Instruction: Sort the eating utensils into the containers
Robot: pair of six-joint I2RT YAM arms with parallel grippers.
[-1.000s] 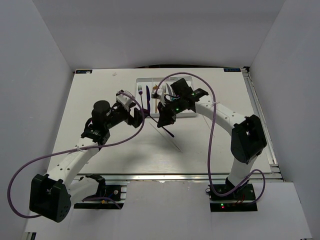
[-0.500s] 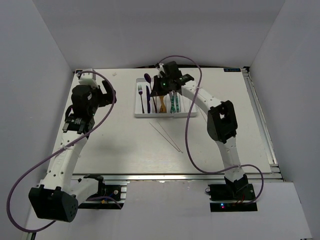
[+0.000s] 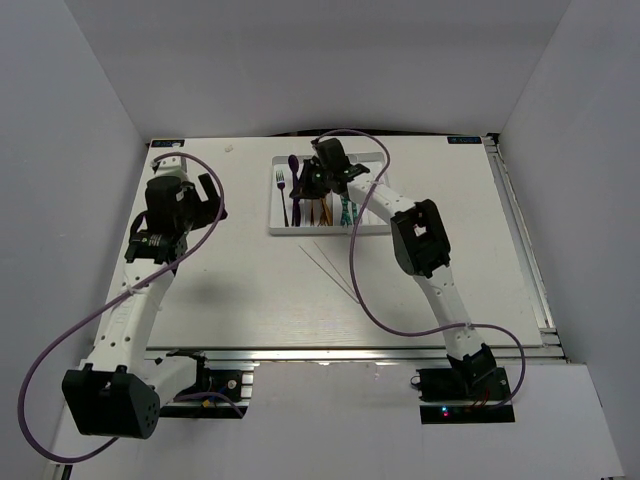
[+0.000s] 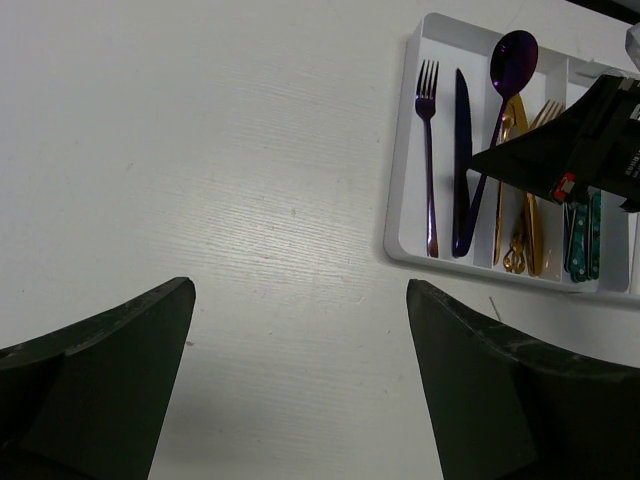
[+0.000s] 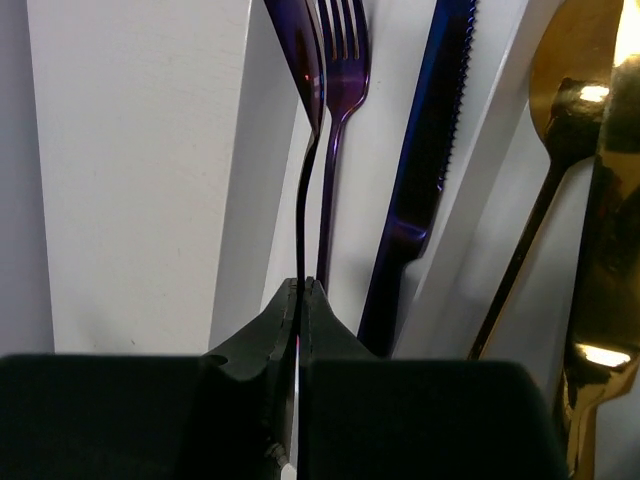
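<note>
The white tray of containers sits at the table's back centre. A purple fork and a purple knife lie in its left compartment, gold utensils in the one beside it, then teal-handled ones. My right gripper is shut on the thin handle of a purple spoon, held edge-on just above the fork; its bowl points to the tray's far end. My left gripper hangs open over bare table, left of the tray, with nothing between its fingers.
Two thin white chopsticks lie on the table in front of the tray. White walls close in the table on the left, back and right. The right arm stretches across the tray's near right corner.
My left gripper drew back from the tray to the far left and stayed wide open. The right gripper carried the purple spoon from in front of the tray to above its left compartments.
</note>
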